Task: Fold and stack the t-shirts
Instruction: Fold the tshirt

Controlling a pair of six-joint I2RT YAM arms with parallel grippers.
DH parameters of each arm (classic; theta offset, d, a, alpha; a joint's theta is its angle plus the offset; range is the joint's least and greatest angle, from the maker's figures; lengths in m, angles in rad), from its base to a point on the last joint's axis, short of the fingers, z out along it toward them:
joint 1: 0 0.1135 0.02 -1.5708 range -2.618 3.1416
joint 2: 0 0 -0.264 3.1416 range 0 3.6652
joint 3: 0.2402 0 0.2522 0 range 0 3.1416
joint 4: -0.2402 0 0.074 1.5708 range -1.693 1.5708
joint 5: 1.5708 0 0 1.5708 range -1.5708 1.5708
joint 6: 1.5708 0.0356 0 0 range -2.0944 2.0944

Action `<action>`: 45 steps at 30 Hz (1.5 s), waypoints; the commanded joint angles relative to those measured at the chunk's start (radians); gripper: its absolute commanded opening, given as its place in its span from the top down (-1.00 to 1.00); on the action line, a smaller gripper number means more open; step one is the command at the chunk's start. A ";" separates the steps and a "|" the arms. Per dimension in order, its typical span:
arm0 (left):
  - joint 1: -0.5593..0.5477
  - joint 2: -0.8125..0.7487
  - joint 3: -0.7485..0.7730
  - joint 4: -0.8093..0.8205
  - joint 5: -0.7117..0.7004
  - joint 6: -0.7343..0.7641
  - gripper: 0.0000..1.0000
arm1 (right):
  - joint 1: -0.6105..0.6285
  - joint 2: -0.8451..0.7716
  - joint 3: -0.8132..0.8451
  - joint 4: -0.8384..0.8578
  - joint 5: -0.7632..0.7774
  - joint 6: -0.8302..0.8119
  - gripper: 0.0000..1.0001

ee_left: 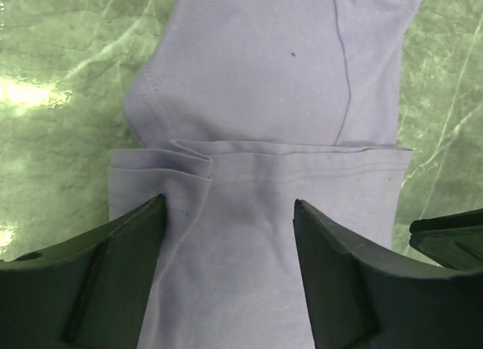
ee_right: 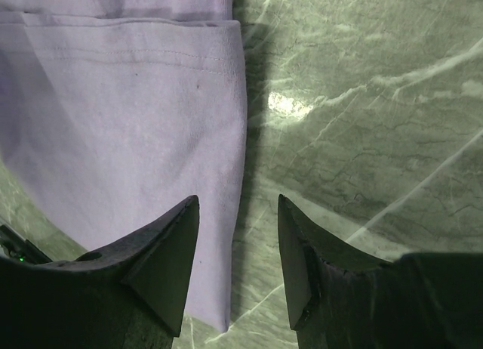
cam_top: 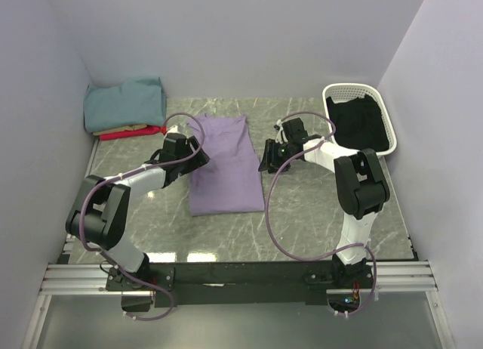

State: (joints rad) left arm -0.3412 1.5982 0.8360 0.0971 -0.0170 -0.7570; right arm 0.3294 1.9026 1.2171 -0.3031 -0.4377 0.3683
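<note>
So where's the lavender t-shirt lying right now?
In the top view the lavender t-shirt lies mid-table as a long folded strip, between the left pincer and the right pincer.

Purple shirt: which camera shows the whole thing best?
The top external view: the whole purple shirt lies there as one long strip. The left wrist view shows only a folded part, the right wrist view only one edge.

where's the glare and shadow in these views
top external: pale glare streaks on the grey-green marble table by the near edge; left wrist: bright spot on the marble left of the lavender cloth t-shirt; right wrist: glare patch right of the shirt, dark shadow along its edge
</note>
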 commanded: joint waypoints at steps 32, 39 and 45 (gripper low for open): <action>-0.004 0.052 0.017 -0.036 -0.077 0.008 0.99 | 0.000 -0.005 -0.011 -0.007 -0.001 -0.023 -0.08; -0.004 0.016 -0.001 0.047 0.064 0.054 0.99 | 0.000 0.001 -0.016 0.001 -0.006 -0.020 -0.08; -0.001 -0.032 -0.040 0.160 0.205 0.070 0.99 | 0.000 0.010 -0.014 -0.001 -0.006 -0.020 -0.08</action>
State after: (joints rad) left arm -0.3420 1.6382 0.8207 0.1364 0.0666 -0.7155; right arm 0.3294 1.9045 1.2160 -0.3157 -0.4385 0.3576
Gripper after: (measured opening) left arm 0.023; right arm 0.539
